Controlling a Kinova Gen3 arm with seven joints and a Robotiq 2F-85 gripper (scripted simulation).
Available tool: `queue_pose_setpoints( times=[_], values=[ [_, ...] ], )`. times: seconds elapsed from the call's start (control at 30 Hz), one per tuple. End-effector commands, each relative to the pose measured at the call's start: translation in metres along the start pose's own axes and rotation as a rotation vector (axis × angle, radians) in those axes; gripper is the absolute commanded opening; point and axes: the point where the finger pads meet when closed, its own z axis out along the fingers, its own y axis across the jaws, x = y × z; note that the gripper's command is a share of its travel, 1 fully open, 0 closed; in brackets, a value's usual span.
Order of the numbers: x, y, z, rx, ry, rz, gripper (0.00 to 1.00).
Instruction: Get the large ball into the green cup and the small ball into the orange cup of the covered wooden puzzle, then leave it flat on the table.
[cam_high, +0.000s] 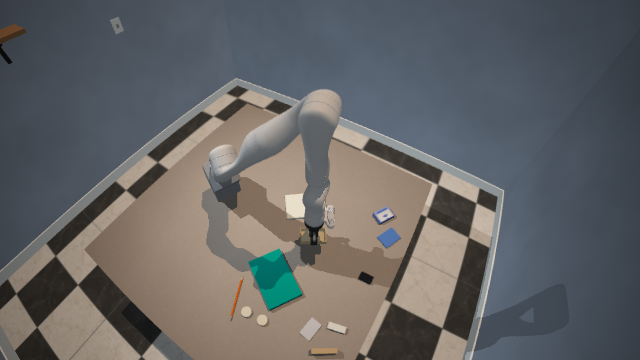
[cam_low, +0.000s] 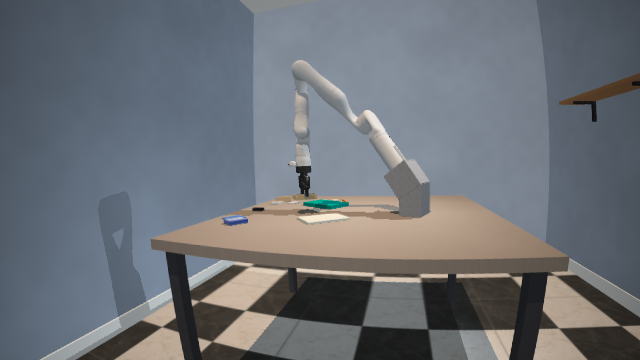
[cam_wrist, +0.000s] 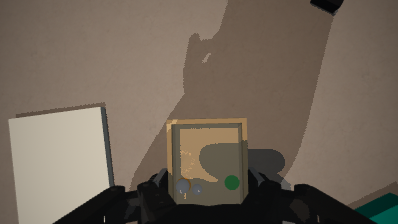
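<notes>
The covered wooden puzzle (cam_wrist: 210, 145) (cam_high: 321, 235) (cam_low: 311, 196) is a small flat box with a clear lid. My gripper (cam_wrist: 207, 178) (cam_high: 313, 240) (cam_low: 304, 191) is shut on its two side edges, just above the table. In the wrist view both grey balls lie at the box's near left corner. The large ball sits where a bit of orange cup rim shows. The small ball lies right beside it. The green cup (cam_wrist: 231, 182) at the near right is empty.
A white pad (cam_wrist: 55, 160) (cam_high: 294, 206) (cam_low: 324, 218) lies left of the puzzle and a teal book (cam_high: 275, 280) (cam_low: 325, 203) (cam_wrist: 382, 206) lies close by. A black block (cam_high: 366, 277) (cam_wrist: 327, 5), two blue items (cam_high: 383, 215) (cam_high: 388, 237), a pencil (cam_high: 236, 298), two discs (cam_high: 246, 311) and small cards lie around.
</notes>
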Motion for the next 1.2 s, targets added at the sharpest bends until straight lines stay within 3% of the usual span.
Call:
queue_pose_setpoints(
  times=[0.0,0.1,0.33,0.4,0.63,0.7,1.17],
  values=[
    [-0.0012,0.0058,-0.0003,0.003,0.004,0.016,0.72],
    [-0.0011,0.0054,-0.0003,-0.019,0.000,0.016,0.72],
    [-0.0011,0.0031,-0.0001,-0.139,0.003,0.017,0.72],
    [-0.0011,0.0031,-0.0001,-0.139,0.003,0.017,0.72],
    [-0.0011,0.0008,0.0004,-0.261,0.001,0.017,0.72],
    [-0.0011,0.0007,0.0004,-0.265,0.001,0.017,0.72],
    [0.0028,0.0007,0.0008,-0.268,-0.202,0.019,0.72]
  ],
)
